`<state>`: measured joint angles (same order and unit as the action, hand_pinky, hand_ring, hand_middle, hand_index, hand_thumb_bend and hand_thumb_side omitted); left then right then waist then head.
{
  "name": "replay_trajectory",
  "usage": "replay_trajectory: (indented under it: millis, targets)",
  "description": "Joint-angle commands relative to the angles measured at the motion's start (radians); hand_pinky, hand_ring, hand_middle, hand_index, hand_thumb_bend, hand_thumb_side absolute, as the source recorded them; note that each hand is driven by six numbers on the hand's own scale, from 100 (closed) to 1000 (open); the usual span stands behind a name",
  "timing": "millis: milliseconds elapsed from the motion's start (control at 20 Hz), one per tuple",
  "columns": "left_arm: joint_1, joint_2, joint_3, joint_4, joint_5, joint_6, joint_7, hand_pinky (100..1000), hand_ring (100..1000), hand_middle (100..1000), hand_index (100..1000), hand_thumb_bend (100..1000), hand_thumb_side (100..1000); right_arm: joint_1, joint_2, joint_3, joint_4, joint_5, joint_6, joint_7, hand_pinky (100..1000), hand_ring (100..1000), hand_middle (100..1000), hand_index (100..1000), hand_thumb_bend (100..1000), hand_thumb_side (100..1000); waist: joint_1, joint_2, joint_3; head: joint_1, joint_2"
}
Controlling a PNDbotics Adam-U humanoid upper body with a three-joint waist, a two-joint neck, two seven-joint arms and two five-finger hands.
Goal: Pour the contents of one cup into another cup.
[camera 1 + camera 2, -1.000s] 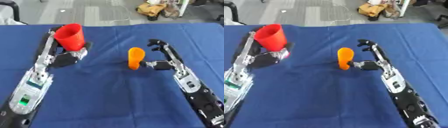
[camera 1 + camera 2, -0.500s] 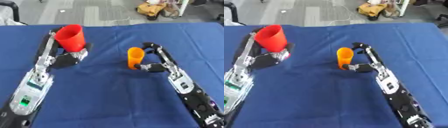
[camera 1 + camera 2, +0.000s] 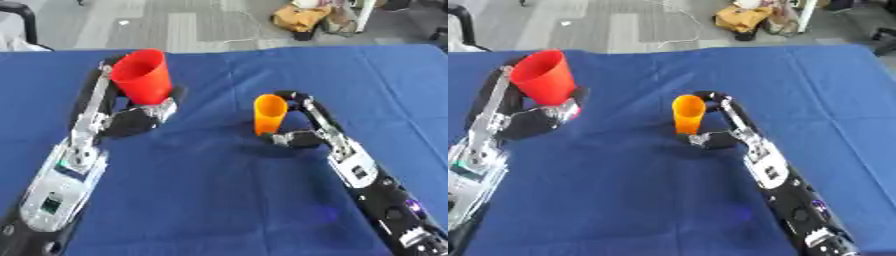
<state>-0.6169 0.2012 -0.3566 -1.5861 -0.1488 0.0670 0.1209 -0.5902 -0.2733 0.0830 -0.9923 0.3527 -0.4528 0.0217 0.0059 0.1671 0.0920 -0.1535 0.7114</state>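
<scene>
On the blue cloth, centre right:
Orange cup (image 3: 269,114): upright, open mouth up, standing on the cloth; contents not visible.
Right hand (image 3: 302,131): comes in from the near right; fingers curve round the far and right side of the orange cup, thumb reaches in low at its base from the near side. Curled about the cup, touching or just beside it; full closure on it cannot be told.
Red cup (image 3: 142,76): larger, far left, upright with a slight tilt, mouth up, raised off the cloth; well apart from the orange cup.
Left hand (image 3: 144,117): comes in from the near left; fingers wrapped round the lower part of the red cup, holding it.
Table (image 3: 219,200): covered by a creased blue cloth, near half bare.
Floor (image 3: 184,22): grey, beyond the far edge, with a white cable.
Yellow bundle (image 3: 302,16): on the floor, far right.
</scene>
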Motion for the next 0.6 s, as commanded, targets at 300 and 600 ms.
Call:
replay_trajectory:
  millis: [300, 600]
  targets:
    - [-0.015, -0.003, -0.003, -0.015, 0.006, -0.001, -0.006, 100, 275, 284, 598, 385, 203, -0.035, 0.007, 0.013, 0.031, 0.035, -0.016, 0.019, 748, 887, 667, 858, 747, 380, 0.002, -0.017, 0.005, -0.009, 0.003]
    - [-0.016, -0.007, -0.007, -0.014, 0.005, -0.001, -0.01, 100, 276, 285, 599, 381, 203, -0.057, 0.019, 0.017, 0.056, 0.054, -0.026, 0.026, 747, 870, 639, 840, 744, 398, 0.002, -0.017, 0.009, -0.013, 0.003]
